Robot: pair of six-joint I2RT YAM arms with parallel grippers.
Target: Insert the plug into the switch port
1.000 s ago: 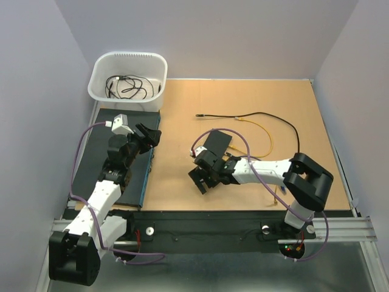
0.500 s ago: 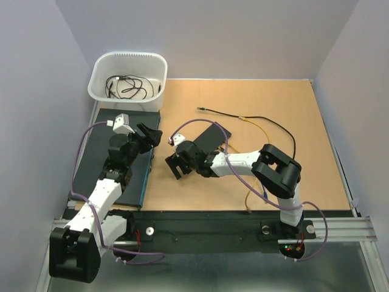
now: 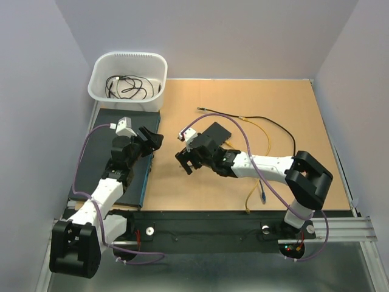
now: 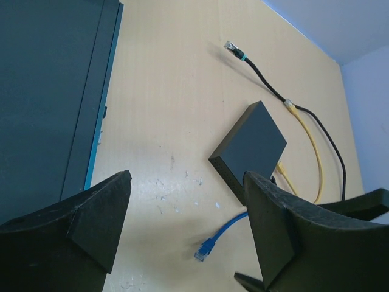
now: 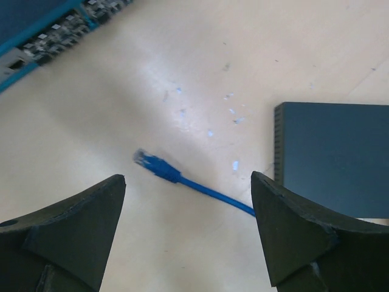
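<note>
Where the right claw (image 5: 187, 177) hangs open, the plug (image 5: 152, 163) looks blurred.

The right end effector (image 3: 187, 163) now sits farther toward the left arm than a second ago. It has eased back from the half-second-ago reach, and its elbow swings out right again. The black switch box (image 3: 217, 132) now lies just behind it. The left end effector (image 3: 152, 141) barely moves.
</note>
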